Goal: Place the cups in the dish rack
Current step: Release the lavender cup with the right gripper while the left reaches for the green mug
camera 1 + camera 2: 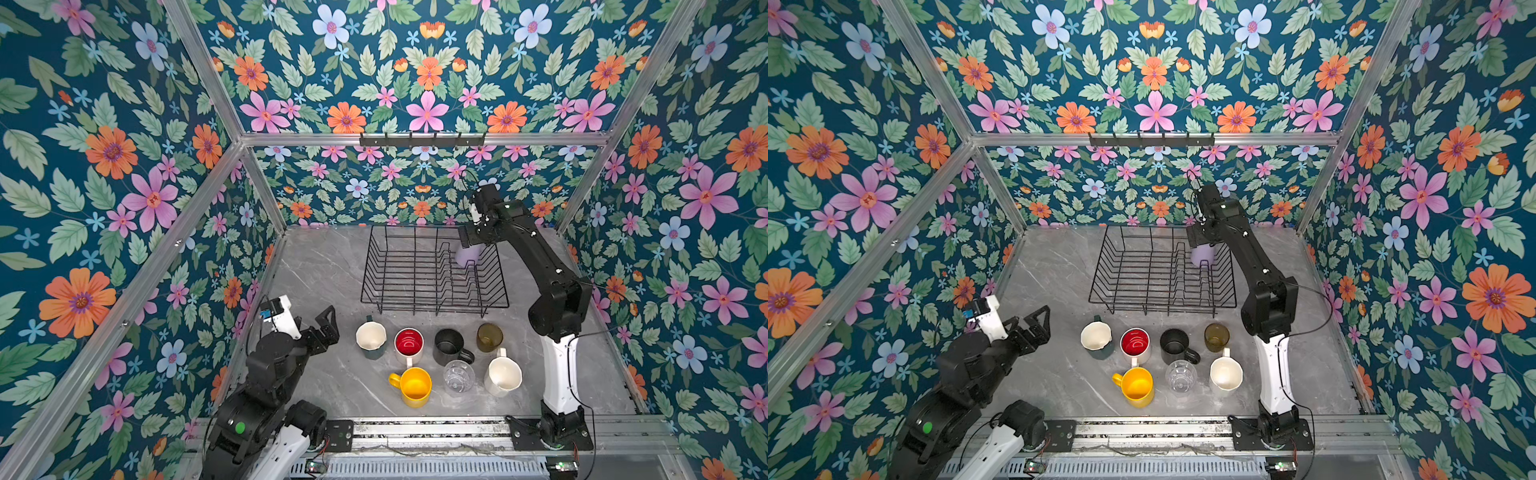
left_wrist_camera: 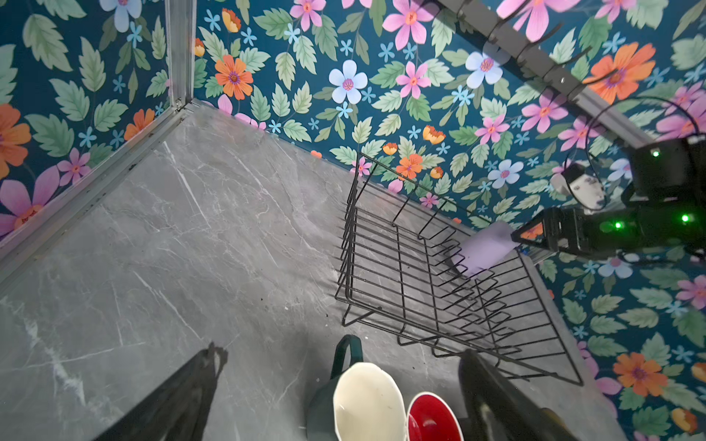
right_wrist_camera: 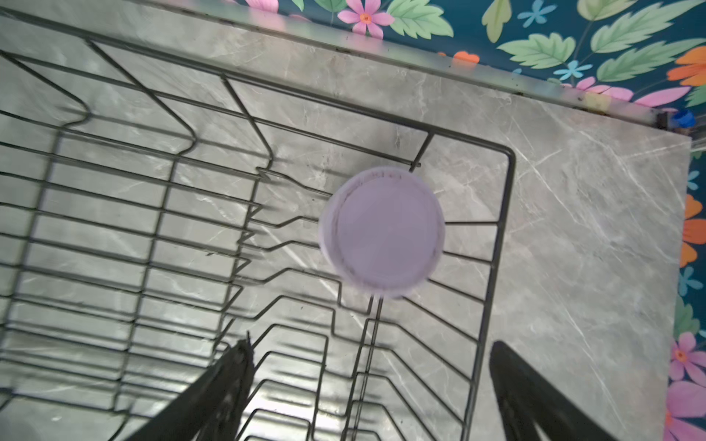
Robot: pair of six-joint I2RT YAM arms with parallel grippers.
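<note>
The right gripper (image 3: 370, 345) hangs spread wide, clear of the lilac cup (image 3: 382, 229) just below. That cup stands upside down in the far right corner of the dish rack (image 1: 409, 270); marks on its base are too blurred to read. The left gripper (image 1: 328, 328), also spread and empty, sits near left. Seven other cups (image 1: 449, 346) stand on the table (image 1: 324, 270) on the rack's near side.

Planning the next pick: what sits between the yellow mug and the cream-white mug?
The clear glass tumbler stands between yellow mug and cream-white mug, in both top views.
</note>
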